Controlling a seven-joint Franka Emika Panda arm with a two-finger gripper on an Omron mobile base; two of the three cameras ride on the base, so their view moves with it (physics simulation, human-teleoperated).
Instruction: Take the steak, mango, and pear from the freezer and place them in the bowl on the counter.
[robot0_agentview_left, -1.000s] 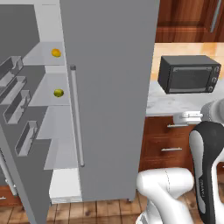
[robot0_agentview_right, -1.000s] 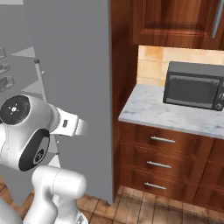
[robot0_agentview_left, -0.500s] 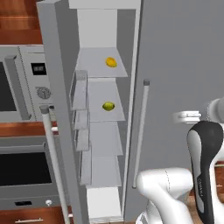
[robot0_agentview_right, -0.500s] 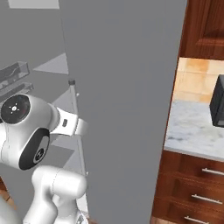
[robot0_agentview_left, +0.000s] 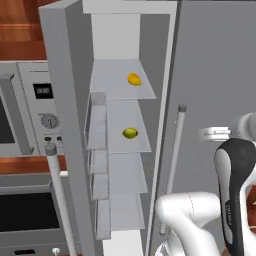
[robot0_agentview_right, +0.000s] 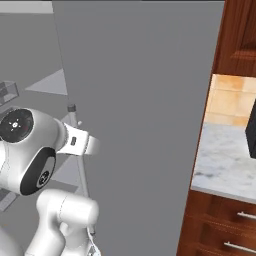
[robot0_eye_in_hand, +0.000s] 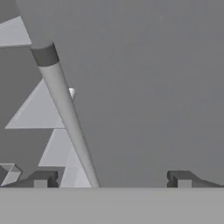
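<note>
Left base view: freezer (robot0_agentview_left: 125, 150) door swung open, pale shelves showing. Mango (robot0_agentview_left: 133, 79) sits on the upper shelf, pear (robot0_agentview_left: 130, 133) on the shelf just below, both about midway back. Steak can't be made out. Long rod handle (robot0_agentview_left: 172, 165) stands on the shut door to the right of the opening. Robot arm (robot0_agentview_left: 235, 190) rises at lower right, well apart from both fruits, lower and to their right.

Hand view: claw (robot0_eye_in_hand: 111, 179) spread wide, nothing between the fingertips (robot0_eye_in_hand: 41, 179), facing the grey door with the rod handle (robot0_eye_in_hand: 65, 113) slanting across on the left; shelves visible past it.

Right base view: counter (robot0_agentview_right: 225, 170) with marble top to the right of the freezer (robot0_agentview_right: 140, 125), wooden drawers under it.
</note>
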